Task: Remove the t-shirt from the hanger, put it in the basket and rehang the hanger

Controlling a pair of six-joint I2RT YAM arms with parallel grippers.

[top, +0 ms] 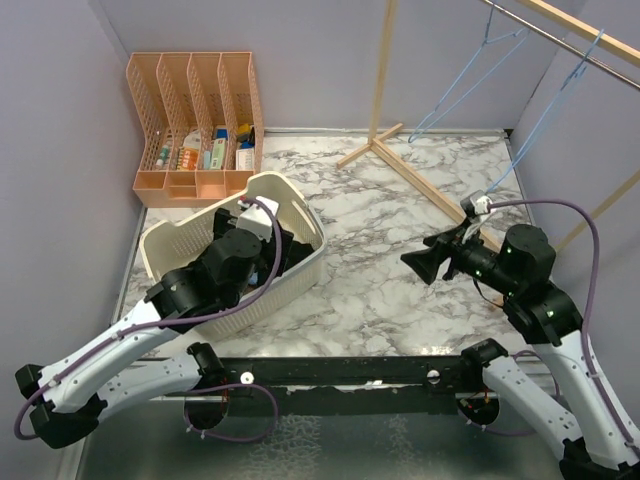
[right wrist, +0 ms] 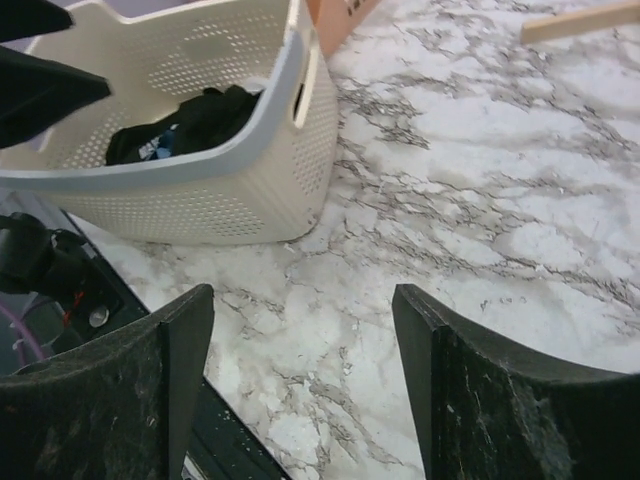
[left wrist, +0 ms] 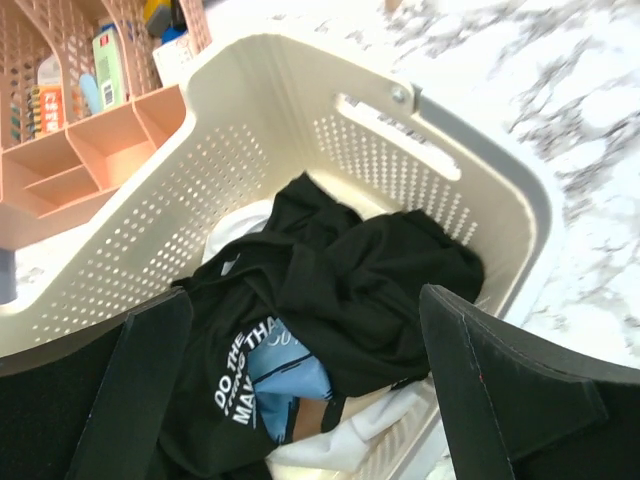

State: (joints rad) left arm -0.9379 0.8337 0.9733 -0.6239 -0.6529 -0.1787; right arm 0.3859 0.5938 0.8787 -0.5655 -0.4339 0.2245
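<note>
A black t-shirt point(left wrist: 340, 290) with white lettering and a blue print lies crumpled in the cream laundry basket point(top: 300, 205), on top of a white cloth point(left wrist: 350, 425). It also shows in the right wrist view point(right wrist: 195, 120). My left gripper point(left wrist: 300, 390) is open and empty well above the shirt, over the basket point(left wrist: 300, 110). My right gripper point(top: 422, 262) is open and empty over the marble table, right of the basket point(right wrist: 250, 190). Two empty blue hangers point(top: 470, 70) hang from the metal rod point(top: 580, 30) at the back right.
A peach desk organiser point(top: 195, 125) with small items stands behind the basket. The wooden rack's foot point(top: 400, 160) lies across the back of the marble table point(top: 400, 290). A black bar point(top: 350, 370) runs along the near edge.
</note>
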